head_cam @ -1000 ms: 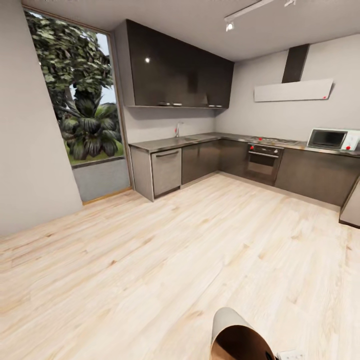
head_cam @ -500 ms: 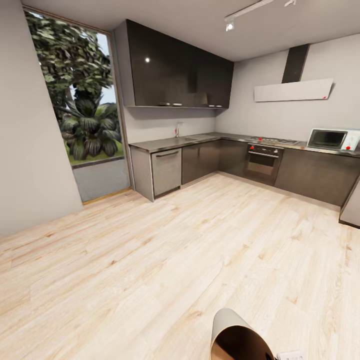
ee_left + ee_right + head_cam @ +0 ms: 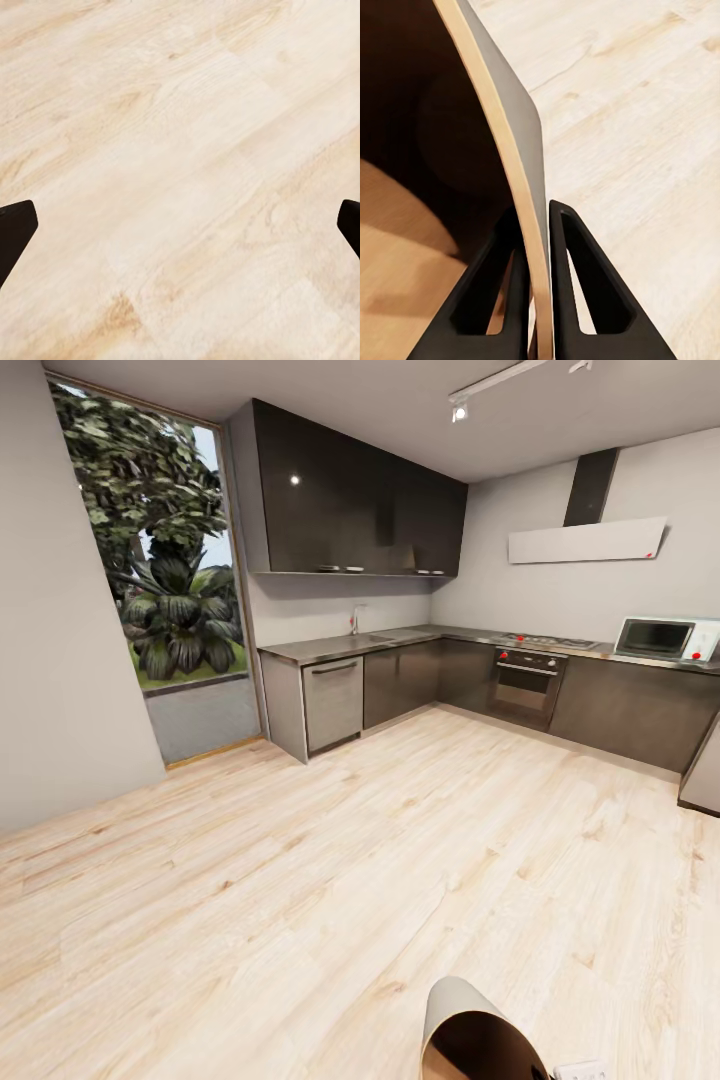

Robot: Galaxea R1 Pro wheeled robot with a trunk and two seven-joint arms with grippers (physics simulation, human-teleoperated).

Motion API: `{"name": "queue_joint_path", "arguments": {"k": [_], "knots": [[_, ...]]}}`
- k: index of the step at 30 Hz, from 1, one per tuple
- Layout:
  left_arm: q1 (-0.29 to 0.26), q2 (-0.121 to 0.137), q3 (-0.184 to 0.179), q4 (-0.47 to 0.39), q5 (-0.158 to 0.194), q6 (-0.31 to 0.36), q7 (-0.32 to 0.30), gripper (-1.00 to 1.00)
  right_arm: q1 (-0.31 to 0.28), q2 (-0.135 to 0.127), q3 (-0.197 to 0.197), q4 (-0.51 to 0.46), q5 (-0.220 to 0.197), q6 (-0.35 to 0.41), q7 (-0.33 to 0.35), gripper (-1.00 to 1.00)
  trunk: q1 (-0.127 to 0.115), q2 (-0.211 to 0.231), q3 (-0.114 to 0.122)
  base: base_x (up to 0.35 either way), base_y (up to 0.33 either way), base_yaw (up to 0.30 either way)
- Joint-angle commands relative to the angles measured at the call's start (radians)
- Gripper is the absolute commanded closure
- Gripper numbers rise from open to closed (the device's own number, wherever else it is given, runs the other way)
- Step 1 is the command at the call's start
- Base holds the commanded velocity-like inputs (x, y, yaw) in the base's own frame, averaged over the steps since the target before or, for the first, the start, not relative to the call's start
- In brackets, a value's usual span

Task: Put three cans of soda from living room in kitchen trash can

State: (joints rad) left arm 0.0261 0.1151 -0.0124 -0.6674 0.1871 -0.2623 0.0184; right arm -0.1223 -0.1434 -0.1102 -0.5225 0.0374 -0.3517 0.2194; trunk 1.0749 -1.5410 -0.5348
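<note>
Your right gripper (image 3: 535,300) is clamped on the rim of the trash can (image 3: 502,135), one dark finger inside against the glossy brown lining and the other outside on the pale grey wall, the thin beige edge pinched between them. In the head view the same trash can (image 3: 452,1010) sits at the bottom edge of the picture, tilted and cut off, with a small white piece just beside it that is too cropped to identify. Your left gripper (image 3: 180,225) hangs over bare pale wood floor (image 3: 180,150), its two dark fingertips (image 3: 15,232) spread wide to opposite edges of the wrist view with nothing between them. You face the kitchen: glossy dark upper cabinets (image 3: 350,500), a steel counter (image 3: 350,645) with a tap, a built-in oven (image 3: 527,682), a white microwave (image 3: 655,637), a pale range hood (image 3: 585,540), and a tall window (image 3: 160,560) with trees outside. No brand or writing can be read anywhere; the red dots on the oven and hood are too small to make out. Nothing differs from half a second ago: the view and the trash can sit exactly as they did.
</note>
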Motion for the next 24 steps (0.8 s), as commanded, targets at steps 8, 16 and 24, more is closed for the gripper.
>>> {"name": "queue_joint_path", "arguments": {"k": [8, 16, 24], "knots": [[0.0, 0.0, -0.001, 0.0, 0.0, 0.0, 0.0, -1.0, 0.0, 0.002, -0.002, -0.002, -0.005, 0.0, 0.005, 1.0, 0.0, 0.0, 0.0, 0.0, 0.0, 0.0], [0.0, 0.0, -0.001, 0.0, 0.0, 0.0, 0.0, -1.0, 0.0, 0.001, -0.002, -0.002, -0.005, 0.0, 0.004, 1.0, 0.0, 0.0, 0.0, 0.0, 0.0, 0.0], [0.0, 0.0, -0.001, 0.0, 0.0, 0.0, 0.001, -1.0, 0.0, 0.008, -0.003, -0.002, -0.005, 0.0, 0.0, 1.0, 0.0, 0.0, 0.0, 0.0, 0.0, 0.0]]}}
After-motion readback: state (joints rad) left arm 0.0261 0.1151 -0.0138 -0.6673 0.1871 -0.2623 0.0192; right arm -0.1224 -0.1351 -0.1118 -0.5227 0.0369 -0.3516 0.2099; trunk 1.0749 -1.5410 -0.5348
